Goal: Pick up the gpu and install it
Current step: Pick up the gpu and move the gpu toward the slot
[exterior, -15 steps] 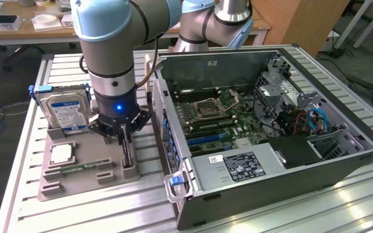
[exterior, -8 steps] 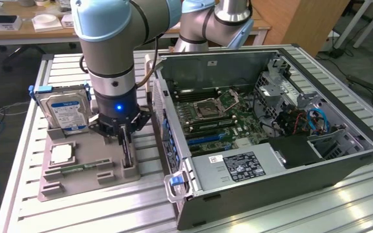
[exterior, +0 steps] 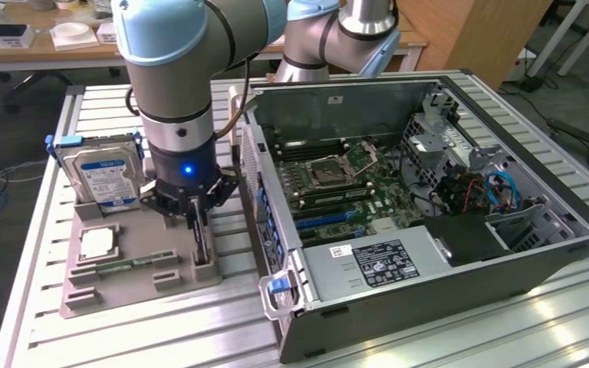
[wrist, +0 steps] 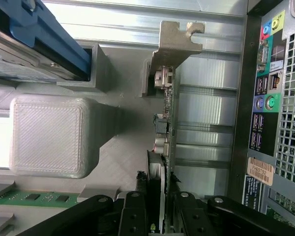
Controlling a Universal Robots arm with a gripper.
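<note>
One thin green circuit-board card, the gpu (exterior: 200, 241), is standing on edge in a slot of the grey printed tray (exterior: 90, 295) at the exterior view's left of the open computer case (exterior: 428, 299). We are looking down along its upper edge in the wrist view, where the gpu (wrist: 168, 118) is showing small metal connectors and is ending in a dull silver bracket (wrist: 174, 44) with a bent, notched tab. That bracket is sitting against a square grey post of the tray (wrist: 123, 157), whose plastic is showing fine layered ribbing, plainest on a rounded block (wrist: 46, 135).

We are seeing the black gripper (exterior: 194, 222) reaching straight down over the card from a silver and pale blue arm. Its gripper (wrist: 161, 216) is straddling the board, with the matte black fingers (wrist: 134, 214) nearly together and pressing on both faces of the card.

Beside it, a boxy hard drive (exterior: 105, 176) with a blue label is standing upright in a blue carrier, a square processor chip (exterior: 98, 244) is lying flat, and a narrow green memory stick (exterior: 131, 264) is lying in its groove. Everything is resting on a table (exterior: 172, 322) of ridged aluminium slats.
</note>
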